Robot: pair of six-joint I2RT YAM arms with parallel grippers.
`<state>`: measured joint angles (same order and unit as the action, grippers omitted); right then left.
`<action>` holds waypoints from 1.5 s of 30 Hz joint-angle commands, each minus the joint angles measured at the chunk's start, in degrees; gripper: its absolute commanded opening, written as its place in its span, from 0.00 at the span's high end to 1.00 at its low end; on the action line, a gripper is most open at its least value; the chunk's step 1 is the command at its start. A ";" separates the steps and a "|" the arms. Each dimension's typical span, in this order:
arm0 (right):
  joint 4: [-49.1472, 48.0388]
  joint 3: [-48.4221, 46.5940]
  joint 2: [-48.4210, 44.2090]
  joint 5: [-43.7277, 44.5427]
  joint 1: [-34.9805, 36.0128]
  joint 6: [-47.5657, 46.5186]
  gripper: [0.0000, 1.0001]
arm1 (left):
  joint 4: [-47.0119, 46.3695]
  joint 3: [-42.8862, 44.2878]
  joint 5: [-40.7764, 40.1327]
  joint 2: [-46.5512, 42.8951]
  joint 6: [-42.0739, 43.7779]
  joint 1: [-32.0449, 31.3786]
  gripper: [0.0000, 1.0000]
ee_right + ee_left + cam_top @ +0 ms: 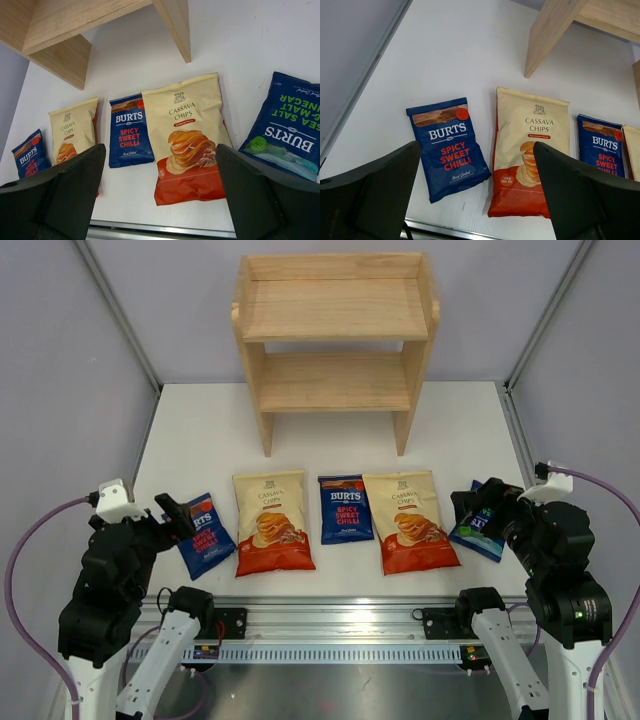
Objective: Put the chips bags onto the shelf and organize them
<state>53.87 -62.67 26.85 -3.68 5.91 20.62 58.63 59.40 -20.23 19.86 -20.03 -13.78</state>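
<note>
My left gripper (476,150) and right gripper (161,150) both gape wide, holding nothing. The chips bags lie flat in a row on the tabletop (450,430) in front of the bare shelf (335,335): two Cassava bags (272,523), two red-lettered Burts bags (345,508) and one green-lettered Burts bag (285,125), five in all. They look glossy and puffy, so I judge a pinch could slip off or crush one.

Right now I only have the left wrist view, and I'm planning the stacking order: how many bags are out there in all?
Observer: Five, in one row. The one fully outside your frame is a green-lettered Burts bag at the far right end.
Operator: Is anything on the shelf yet?
Observer: No. Both tiers of the shelf are bare.
Operator: Is the other arm holding a bag?
Observer: No. The right claw is open and holds nothing.
</note>
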 commanded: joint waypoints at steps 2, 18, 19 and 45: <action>-1.66 -1.22 1.01 -0.09 0.24 -0.14 0.00 | -1.94 0.37 -1.13 1.85 -0.80 -0.19 0.01; -10.70 6.77 -2.59 -23.09 0.24 4.69 0.01 | -7.47 -4.63 11.08 13.80 -8.96 -0.19 0.01; -11.32 7.65 -2.68 -24.52 0.24 4.95 0.00 | -8.78 -6.55 13.52 14.76 -9.23 -0.19 0.01; -16.95 12.22 -1.89 -45.01 0.24 6.27 0.00 | -61.80 -25.39 44.76 59.94 -10.03 15.89 0.01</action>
<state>40.56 -50.83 24.27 -45.34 5.91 25.96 5.28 33.50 19.55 77.01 -31.88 1.78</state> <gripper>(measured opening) 0.993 0.988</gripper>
